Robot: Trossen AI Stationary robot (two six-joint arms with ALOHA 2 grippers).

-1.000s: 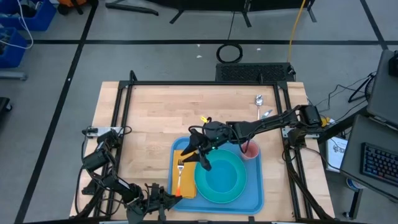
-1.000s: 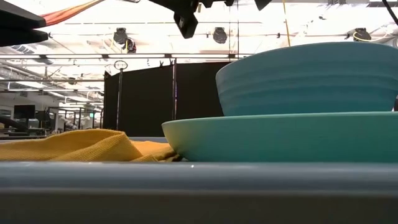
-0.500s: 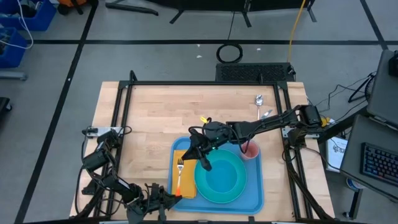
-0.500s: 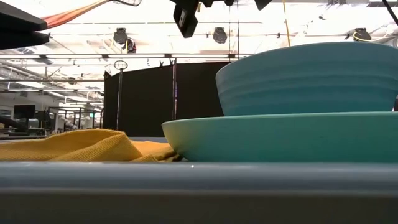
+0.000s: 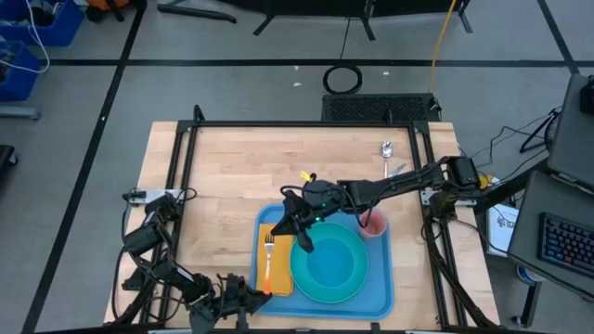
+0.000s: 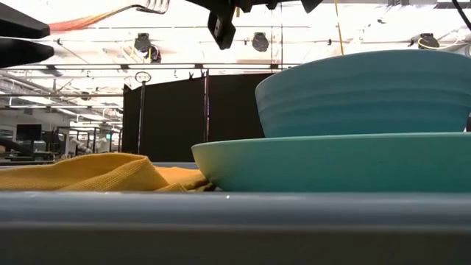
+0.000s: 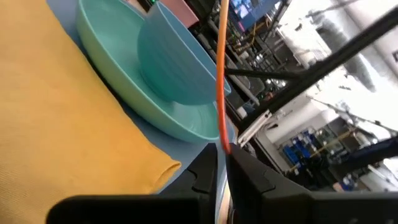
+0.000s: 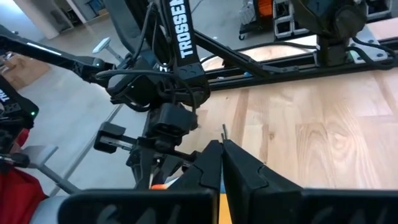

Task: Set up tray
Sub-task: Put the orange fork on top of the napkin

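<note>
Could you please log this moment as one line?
left gripper shut on fork over napkin | right gripper shut, above tray | bowl on plate, cup on tray

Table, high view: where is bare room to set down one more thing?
Bare wood lies left of the tray and beyond it, up to the spoons. The tray is crowded: napkin, plate, cup, right gripper above; left gripper holds the fork.

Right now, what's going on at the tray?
The left gripper is shut on the orange handle of the fork, holding it tilted up over the yellow napkin. The right gripper hovers, shut, above the napkin's edge beside the teal plate. The plate, a bowl on it and a pink cup sit in the tray.
</note>
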